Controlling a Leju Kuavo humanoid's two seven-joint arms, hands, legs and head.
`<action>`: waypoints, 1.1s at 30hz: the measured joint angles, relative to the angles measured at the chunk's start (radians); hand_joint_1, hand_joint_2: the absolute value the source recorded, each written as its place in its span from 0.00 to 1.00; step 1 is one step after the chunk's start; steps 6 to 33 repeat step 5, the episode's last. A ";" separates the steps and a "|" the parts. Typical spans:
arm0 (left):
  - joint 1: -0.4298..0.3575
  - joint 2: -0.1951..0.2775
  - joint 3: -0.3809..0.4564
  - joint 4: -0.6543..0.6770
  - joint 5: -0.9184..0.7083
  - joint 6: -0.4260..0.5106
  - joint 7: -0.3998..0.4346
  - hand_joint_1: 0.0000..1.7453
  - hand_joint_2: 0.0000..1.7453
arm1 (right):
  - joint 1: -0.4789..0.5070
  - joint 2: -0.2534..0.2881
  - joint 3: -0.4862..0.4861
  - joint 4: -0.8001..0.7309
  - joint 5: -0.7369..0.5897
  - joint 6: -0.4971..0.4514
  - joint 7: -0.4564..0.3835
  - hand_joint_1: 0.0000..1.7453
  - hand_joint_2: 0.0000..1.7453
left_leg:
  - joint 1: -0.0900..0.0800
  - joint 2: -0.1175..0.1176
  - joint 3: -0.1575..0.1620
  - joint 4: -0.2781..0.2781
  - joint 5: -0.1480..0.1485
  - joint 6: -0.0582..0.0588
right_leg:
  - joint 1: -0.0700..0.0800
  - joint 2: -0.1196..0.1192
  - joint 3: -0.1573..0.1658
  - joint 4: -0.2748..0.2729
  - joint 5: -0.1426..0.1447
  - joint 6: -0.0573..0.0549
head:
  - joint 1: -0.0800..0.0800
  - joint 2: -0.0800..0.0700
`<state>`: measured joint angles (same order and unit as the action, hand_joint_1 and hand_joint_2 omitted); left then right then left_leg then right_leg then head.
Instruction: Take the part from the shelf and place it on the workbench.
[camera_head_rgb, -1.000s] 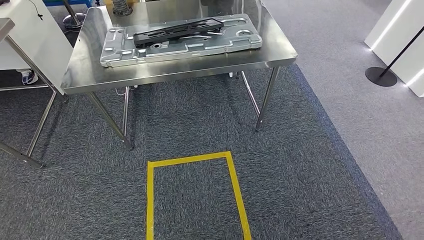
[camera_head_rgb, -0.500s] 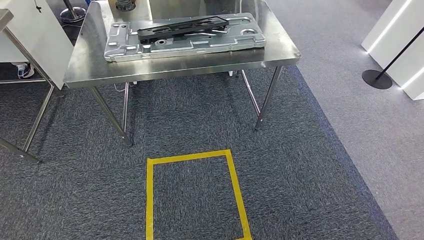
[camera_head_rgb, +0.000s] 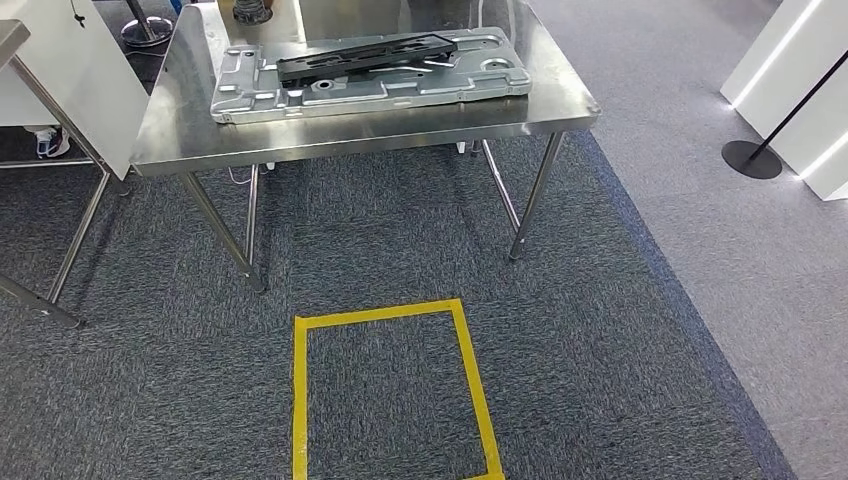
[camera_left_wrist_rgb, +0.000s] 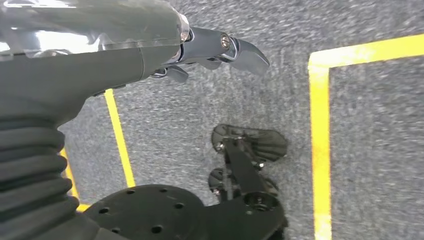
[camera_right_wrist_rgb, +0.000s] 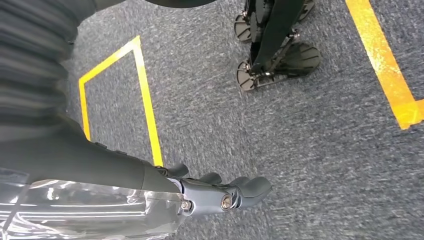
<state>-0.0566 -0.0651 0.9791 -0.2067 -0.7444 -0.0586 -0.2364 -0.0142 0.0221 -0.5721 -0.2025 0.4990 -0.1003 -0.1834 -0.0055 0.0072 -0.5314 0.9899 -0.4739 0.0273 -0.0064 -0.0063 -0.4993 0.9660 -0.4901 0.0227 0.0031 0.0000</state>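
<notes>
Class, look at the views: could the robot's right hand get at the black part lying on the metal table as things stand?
Probably not yet. The right hand hangs low over the carpet, holding nothing, while the black part lies on the silver plate across open floor and the yellow tape square.

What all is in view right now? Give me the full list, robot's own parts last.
steel workbench: one, silver, ahead on the carpet.
metal panel: one, silver-grey, flat on the workbench.
black part: one, long, lying on top of the metal panel.
yellow tape rectangles: two, on the grey carpet in front of the workbench.
second table: one, steel legs, with a white board, at the left edge.
black stand base: one, round, with a slanting pole, on the right beside white lit panels.
left hand: one, dark fingers, hanging over the carpet, holding nothing.
right hand: one, dark fingers, hanging over the carpet, holding nothing.
</notes>
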 joint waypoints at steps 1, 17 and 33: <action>0.005 0.001 -0.020 -0.002 0.019 0.001 0.006 0.00 1.00 | 0.003 -0.001 0.011 -0.002 -0.013 0.003 0.005 0.00 1.00 | 0.000 0.000 0.000 0.000 0.000 0.000 | 0.000 0.000 0.000 0.000 0.000 0.000 | 0.000 0.000; 0.021 0.004 -0.095 -0.012 0.088 0.005 0.027 0.00 0.67 | 0.014 -0.003 0.052 -0.012 -0.059 0.011 0.021 0.00 0.33 | 0.000 0.000 0.000 0.000 0.000 0.000 | 0.000 0.000 -0.001 0.001 0.000 0.000 | 0.000 0.000; 0.021 0.004 -0.095 -0.012 0.088 0.005 0.027 0.00 0.67 | 0.014 -0.003 0.052 -0.012 -0.059 0.011 0.021 0.00 0.33 | 0.000 0.000 0.000 0.000 0.000 0.000 | 0.000 0.000 -0.001 0.001 0.000 0.000 | 0.000 0.000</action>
